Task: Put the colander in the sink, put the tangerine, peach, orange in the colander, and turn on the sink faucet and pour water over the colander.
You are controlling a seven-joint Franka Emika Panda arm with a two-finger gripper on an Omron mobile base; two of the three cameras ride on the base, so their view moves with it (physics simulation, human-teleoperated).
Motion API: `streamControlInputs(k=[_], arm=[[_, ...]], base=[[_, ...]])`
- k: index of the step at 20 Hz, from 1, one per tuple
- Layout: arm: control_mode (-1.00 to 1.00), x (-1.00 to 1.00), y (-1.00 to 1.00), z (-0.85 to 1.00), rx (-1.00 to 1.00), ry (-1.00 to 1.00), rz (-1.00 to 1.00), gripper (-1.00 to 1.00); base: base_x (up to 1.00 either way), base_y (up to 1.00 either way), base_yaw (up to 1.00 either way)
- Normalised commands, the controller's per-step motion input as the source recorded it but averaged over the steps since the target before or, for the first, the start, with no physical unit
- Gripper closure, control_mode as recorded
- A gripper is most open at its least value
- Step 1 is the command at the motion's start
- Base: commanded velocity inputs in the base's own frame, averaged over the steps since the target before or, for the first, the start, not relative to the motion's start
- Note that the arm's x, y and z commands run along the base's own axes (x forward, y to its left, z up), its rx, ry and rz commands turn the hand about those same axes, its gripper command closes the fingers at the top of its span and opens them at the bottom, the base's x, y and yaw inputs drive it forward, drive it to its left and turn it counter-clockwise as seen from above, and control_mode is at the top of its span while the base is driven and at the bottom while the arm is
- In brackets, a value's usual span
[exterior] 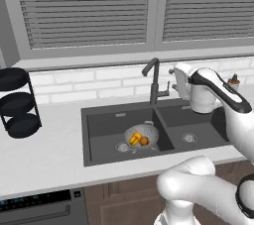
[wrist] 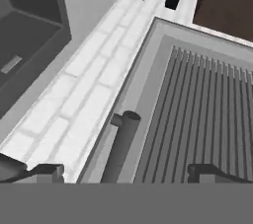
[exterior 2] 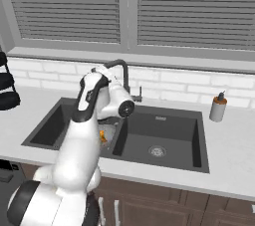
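Fruit already sits in the colander point(exterior: 141, 136), which stands in the left basin of the sink point(exterior: 99, 120) beside the drain in the left base view: orange and yellow-orange pieces show, though I cannot count three for certain. No blue stream falls from the sink faucet point(exterior: 153, 78), so, as I judge it, turning on the water is what remains. The arm's wrist hangs above the right basin, just right of the faucet's small side lever. A black rack point(exterior: 17, 102) stands well apart at the left end of the bench point(exterior: 44, 154).

From the right base view the arm covers most of the left basin; a sliver of orange fruit point(exterior 2: 103, 136) peeks out beside it. The faucet's hooked spout point(exterior 2: 122, 65) arcs just behind the wrist. A soap bottle point(exterior 2: 217, 108) stands on the bench well to the right, so the right basin gives free room.

Along the hand view, the hand point(wrist: 126, 171) is wide open and holds nothing; its dark tips flank the faucet's tube, with the window blind and tiled wall behind. The window sill's edge lies close, leaving little room behind the tap.
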Motion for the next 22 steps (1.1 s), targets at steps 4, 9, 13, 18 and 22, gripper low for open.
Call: streamControlInputs(k=[4,9,13,18,22], arm=[[-1.00,-0.62,-0.53,-0.07,0.37,0.13,-0.57,-1.00],[-1.00,-0.21,-0.86,-0.03,0.53,0.24,-0.30,-1.00],[-1.00,-0.04,-0.88,-0.20,0.52,0.13,-0.02,-1.00],[-1.00,-0.02,-0.55,-0.26,0.33,0.10,-0.02,-1.00],[-1.00,0.00,-0.35,-0.26,0.41,0.03,-0.01,-1.00]], base=[[0.00,0.00,0.00],[0.00,0.00,0.00],[0.00,0.00,0.00],[0.00,0.00,0.00],[0.00,0.00,0.00]])
